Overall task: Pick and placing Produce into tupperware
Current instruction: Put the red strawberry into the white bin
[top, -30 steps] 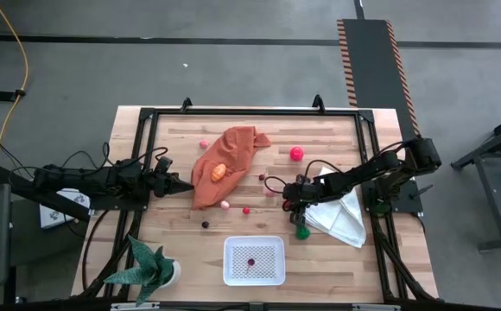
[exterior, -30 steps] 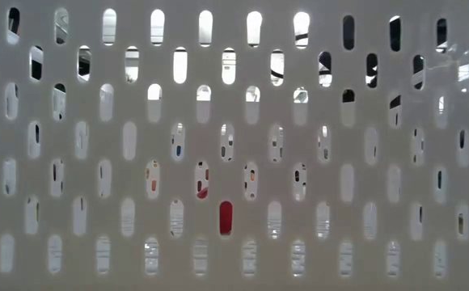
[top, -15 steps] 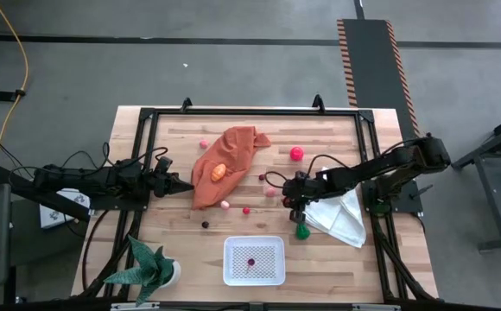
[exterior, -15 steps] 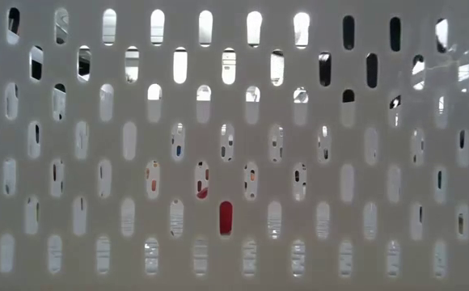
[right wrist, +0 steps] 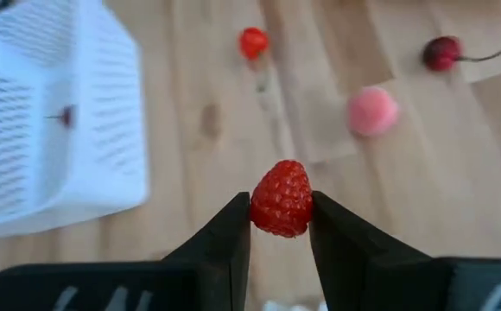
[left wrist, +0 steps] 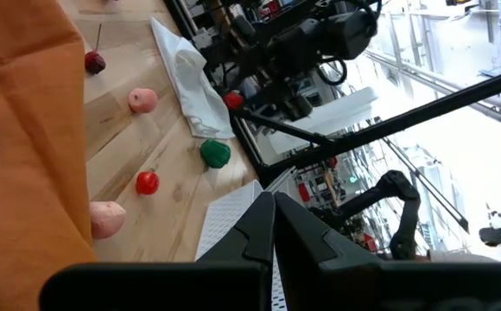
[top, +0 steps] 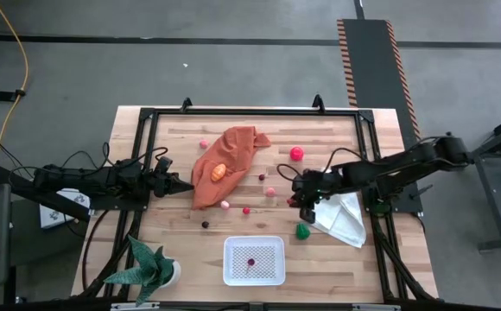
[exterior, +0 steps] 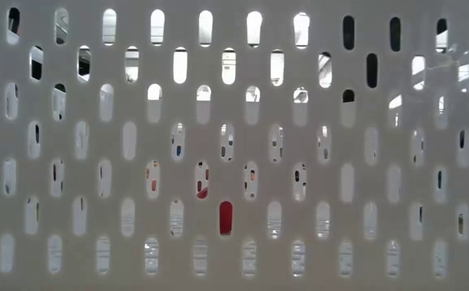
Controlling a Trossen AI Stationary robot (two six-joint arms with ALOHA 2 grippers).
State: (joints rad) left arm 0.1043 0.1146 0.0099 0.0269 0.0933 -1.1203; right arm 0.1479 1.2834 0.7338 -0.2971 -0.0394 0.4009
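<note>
Wooden tabletop (top: 173, 233), slatted. Right gripper (right wrist: 281, 226): fingers grasping a red raspberry (right wrist: 282, 198) by its flanks only, lifted clear, roughly 1 o'clock from the tupperware (top: 254, 260), well apart. Risk, judged: a thin hold on a bumpy berry could let it slip or roll away in transit; release before reaching the rim would drop it outside. Green piece (top: 302, 231) lies to the right of the route. Left gripper (left wrist: 273, 226): fingers clenched, empty, idle at 9 o'clock beside the orange cloth (top: 225, 161).

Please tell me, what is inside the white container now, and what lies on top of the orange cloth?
Inside the tupperware one small dark piece with a stem is visible. On the orange cloth lies one orange piece. Whatever the cloth covers cannot be seen.
</note>
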